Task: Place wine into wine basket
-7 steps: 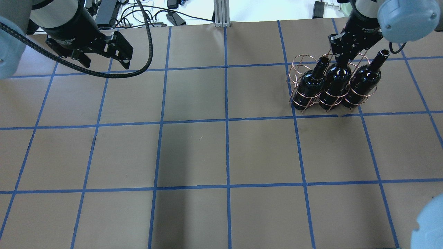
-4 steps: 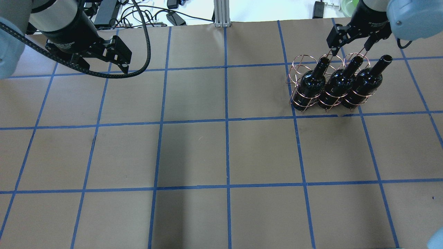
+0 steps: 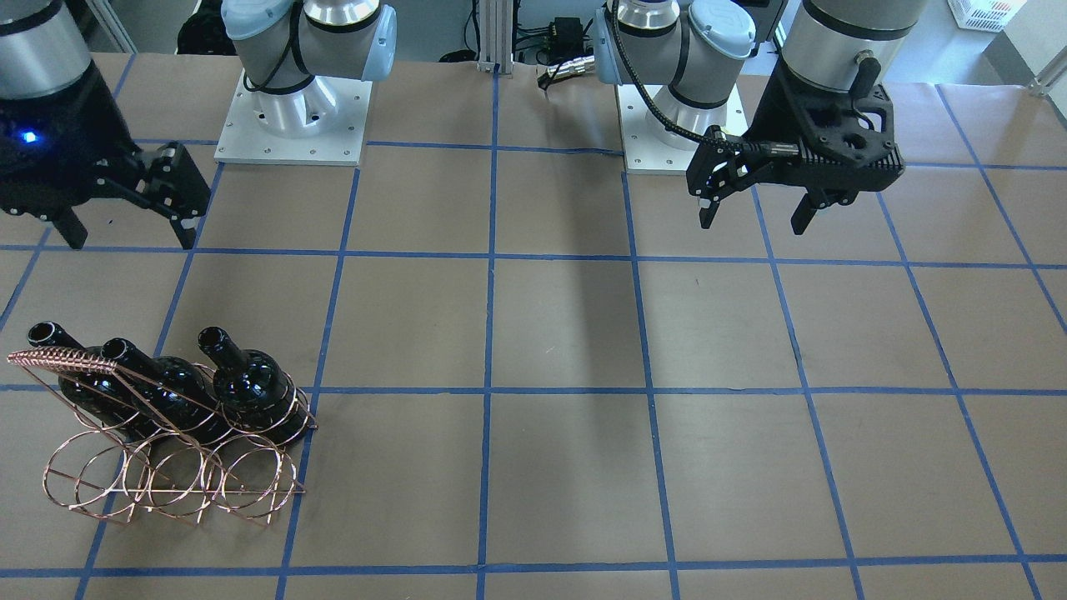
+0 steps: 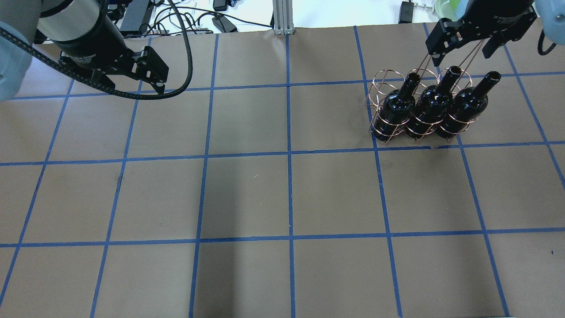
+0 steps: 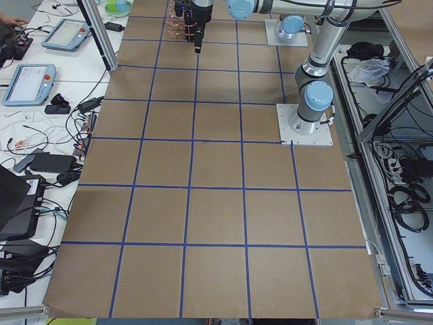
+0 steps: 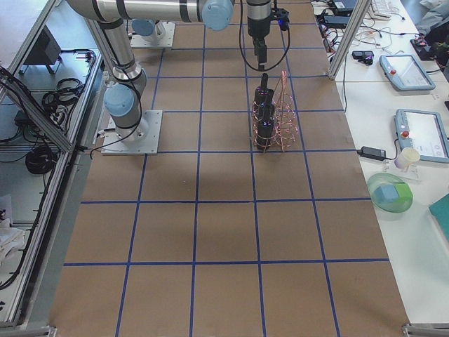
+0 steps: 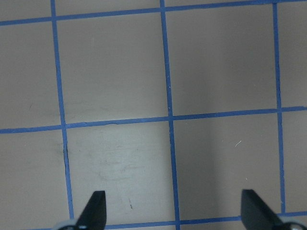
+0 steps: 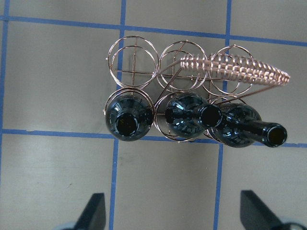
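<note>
Three glossy black wine bottles stand tilted in the copper wire basket, in its row nearer the robot: left, middle, right. The basket's other row of hoops holds nothing. My right gripper is open and empty, above and beyond the bottle necks, touching nothing. Its wrist view looks down on the bottle mouths and the coil handle. My left gripper is open and empty over the table's left half. It also shows in the front view.
The table is brown paper with a blue tape grid. Cables and power bricks lie past its far edge beside a metal post. The arm bases stand at the robot's side. Tablets lie on a side bench.
My right gripper, which was down around the middle bottle's neck, has risen and drawn back toward the far edge, leaving the bottle in the basket. The left gripper has barely shifted.
</note>
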Controlling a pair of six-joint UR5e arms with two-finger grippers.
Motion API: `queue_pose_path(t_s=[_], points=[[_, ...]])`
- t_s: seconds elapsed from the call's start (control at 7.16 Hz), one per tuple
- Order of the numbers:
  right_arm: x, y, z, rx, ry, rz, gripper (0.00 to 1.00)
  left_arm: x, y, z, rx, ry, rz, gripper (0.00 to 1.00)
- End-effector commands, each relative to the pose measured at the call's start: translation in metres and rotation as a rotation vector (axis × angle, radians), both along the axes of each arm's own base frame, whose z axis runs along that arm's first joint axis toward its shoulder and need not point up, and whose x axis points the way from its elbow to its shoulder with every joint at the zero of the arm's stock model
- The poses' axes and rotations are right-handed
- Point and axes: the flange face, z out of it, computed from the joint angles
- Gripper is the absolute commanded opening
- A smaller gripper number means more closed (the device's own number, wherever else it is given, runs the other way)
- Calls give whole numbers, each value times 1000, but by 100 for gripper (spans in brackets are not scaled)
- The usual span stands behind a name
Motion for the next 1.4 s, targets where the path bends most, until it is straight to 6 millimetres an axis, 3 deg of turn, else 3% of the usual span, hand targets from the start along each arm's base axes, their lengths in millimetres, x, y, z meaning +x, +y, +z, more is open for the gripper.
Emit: queue_pose_path(t_s=[0.0, 0.14, 0.28, 0.84, 1.12, 1.26], points=[[77, 36, 22, -38, -28, 1, 100, 0, 1, 2, -3, -6, 2, 100], [111, 49, 16, -23, -23, 61, 100, 1, 2, 1, 8, -7, 2, 100], [120, 48, 9, -9, -22, 76, 100, 1, 4, 2, 9, -7, 2, 100], [104, 52, 30, -41, -47, -31, 100, 1, 4, 2, 9, -7, 3, 100], [66, 47, 38, 50, -90, -85, 100, 1, 4, 1, 12, -7, 3, 100], [64, 51, 35, 88, -91, -82, 100, 1, 4, 1, 11, -7, 3, 100]])
